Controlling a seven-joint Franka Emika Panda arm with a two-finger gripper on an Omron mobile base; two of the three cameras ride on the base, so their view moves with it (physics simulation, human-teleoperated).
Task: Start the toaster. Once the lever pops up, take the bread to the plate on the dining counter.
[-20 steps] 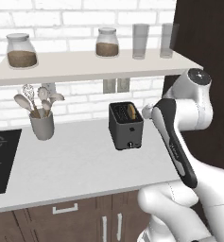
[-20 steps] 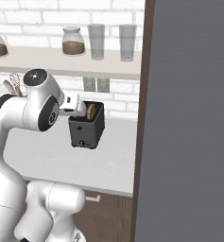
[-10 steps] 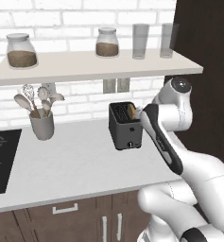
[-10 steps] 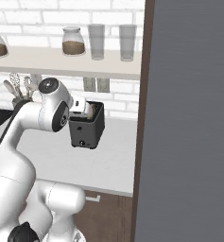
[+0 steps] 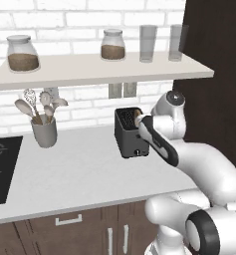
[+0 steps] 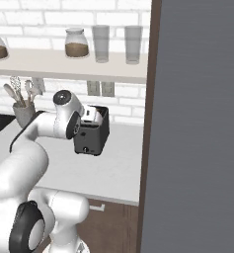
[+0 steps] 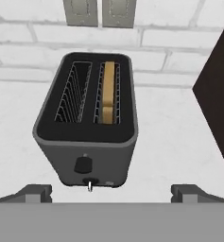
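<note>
Above the toaster [image 7: 87,127], claw [image 7: 111,193] spread wide, bread [image 7: 108,92] in right slot ahead.

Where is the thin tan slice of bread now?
In the hand view, the bread slice stands in the right slot of the dark grey toaster, below the wall sockets.

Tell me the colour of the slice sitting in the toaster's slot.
Pale tan bread slice, clearest in the hand view.
</note>
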